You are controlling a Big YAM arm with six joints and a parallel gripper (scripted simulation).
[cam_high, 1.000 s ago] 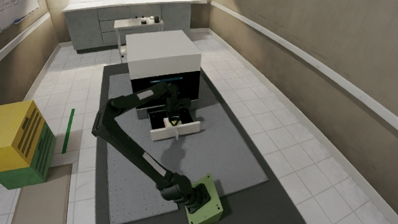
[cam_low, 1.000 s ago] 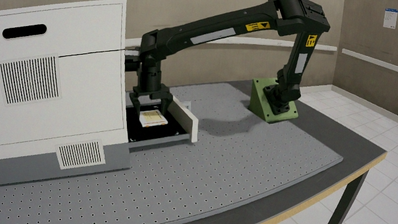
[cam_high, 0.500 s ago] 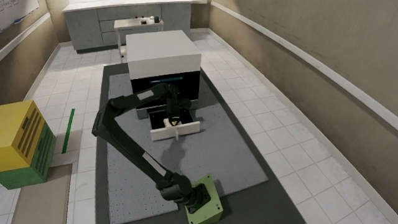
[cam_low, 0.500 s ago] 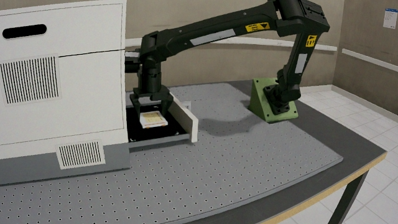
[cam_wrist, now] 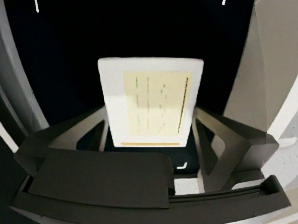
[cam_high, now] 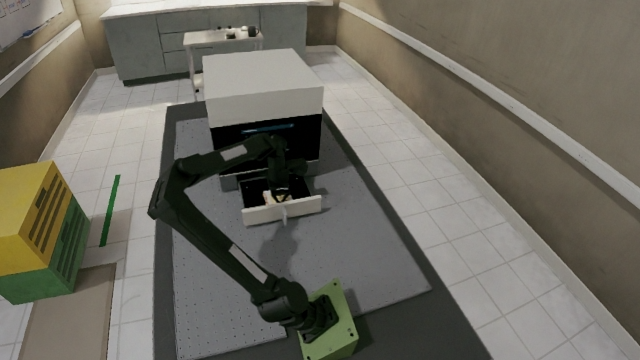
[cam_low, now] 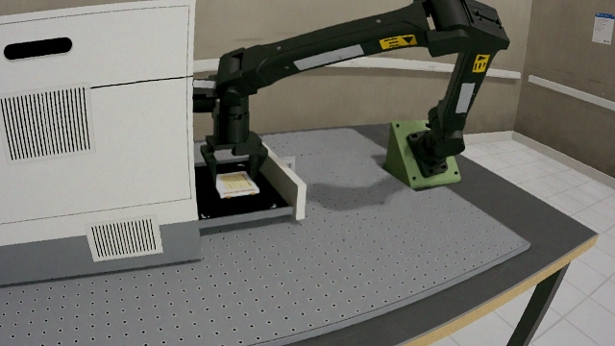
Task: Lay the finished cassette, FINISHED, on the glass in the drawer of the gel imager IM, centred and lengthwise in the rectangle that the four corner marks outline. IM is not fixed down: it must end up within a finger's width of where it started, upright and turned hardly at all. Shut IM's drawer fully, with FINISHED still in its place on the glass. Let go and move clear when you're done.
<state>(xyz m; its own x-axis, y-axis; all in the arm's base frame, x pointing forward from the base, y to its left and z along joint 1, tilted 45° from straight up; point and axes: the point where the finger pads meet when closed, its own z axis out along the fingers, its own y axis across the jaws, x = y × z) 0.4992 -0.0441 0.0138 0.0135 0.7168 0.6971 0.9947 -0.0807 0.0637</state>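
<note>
The finished cassette FINISHED (cam_high: pixel 272 200) (cam_low: pixel 234 184) (cam_wrist: pixel 152 99), a white plate with a pale yellow window, sits between the fingers of my gripper (cam_high: pixel 280 193) (cam_low: pixel 233 174) (cam_wrist: pixel 152 135). The gripper is shut on it and reaches straight down into the open drawer of the gel imager IM (cam_high: pixel 260 85) (cam_low: pixel 96 135). The cassette is low over the black glass (cam_low: pixel 218 206) (cam_wrist: pixel 133 23); I cannot tell whether it touches. The drawer's white front panel (cam_high: pixel 280 210) (cam_low: pixel 286 181) stands pulled out.
IM stands on a perforated grey board (cam_high: pixel 340 250) (cam_low: pixel 336 250) on a dark table. The arm's green base (cam_high: pixel 330 325) (cam_low: pixel 413 159) is at the table's near end. A yellow and green box (cam_high: pixel 35 230) stands on the floor to the left.
</note>
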